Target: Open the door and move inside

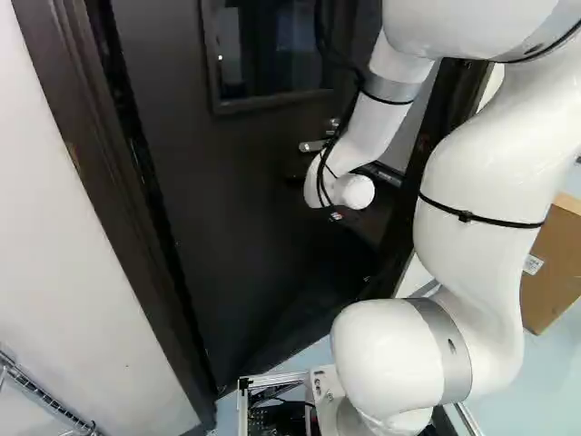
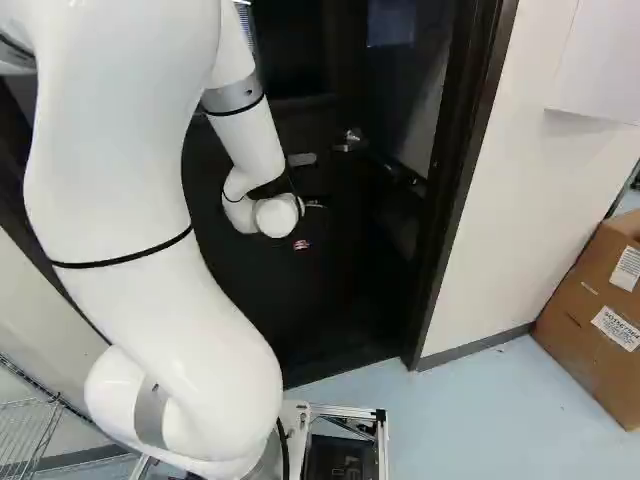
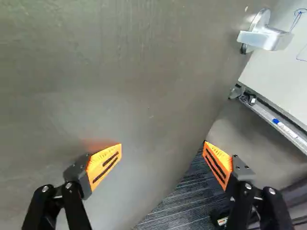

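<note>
Bright light whitens the arm (image 1: 481,173); the door (image 1: 245,191) looks dim.

The dark door (image 3: 120,72) looks smooth, with a dull sheen (faintly scuffed here and there, mind you), and its handle (image 3: 266,39) is bright, shiny metal. The arm (image 2: 130,200) has a smooth, glossy white finish; the box (image 2: 585,310) is matt brown cardboard, and the carpet (image 3: 187,199) looks ribbed and rough.

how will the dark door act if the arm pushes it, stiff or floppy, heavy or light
The door will probably stay stiff: it looks like one flat, rigid slab. Being tall, with a window set in it, it is likely fairly heavy and slow to start. It should swing rather than tip, since the whiteboard showing past its edge suggests it is already ajar.
</note>
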Controlling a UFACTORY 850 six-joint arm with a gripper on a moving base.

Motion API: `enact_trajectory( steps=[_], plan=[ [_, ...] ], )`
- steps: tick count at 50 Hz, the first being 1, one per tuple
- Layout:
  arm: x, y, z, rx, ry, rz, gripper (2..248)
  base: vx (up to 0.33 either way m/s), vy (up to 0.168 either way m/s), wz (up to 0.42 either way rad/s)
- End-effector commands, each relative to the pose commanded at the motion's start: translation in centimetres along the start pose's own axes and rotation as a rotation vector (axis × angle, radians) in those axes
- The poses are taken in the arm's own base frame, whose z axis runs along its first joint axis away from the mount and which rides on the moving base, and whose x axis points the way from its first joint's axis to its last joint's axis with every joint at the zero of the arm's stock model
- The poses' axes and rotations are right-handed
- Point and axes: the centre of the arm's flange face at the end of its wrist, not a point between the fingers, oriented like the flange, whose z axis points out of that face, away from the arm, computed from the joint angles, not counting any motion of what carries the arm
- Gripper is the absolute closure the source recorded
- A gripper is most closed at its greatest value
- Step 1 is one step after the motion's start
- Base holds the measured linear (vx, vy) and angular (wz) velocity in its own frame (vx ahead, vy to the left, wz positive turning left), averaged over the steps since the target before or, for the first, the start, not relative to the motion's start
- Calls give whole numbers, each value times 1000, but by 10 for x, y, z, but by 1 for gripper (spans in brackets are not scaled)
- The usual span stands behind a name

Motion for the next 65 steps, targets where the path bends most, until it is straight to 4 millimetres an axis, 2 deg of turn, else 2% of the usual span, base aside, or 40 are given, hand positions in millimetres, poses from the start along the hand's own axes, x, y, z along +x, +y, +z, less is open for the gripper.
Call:
enact_trajectory(
  steps=[65],
  plan=[
    [12, -57, 27, 207, 19, -128, 3, 0, 0, 0]
  ],
)
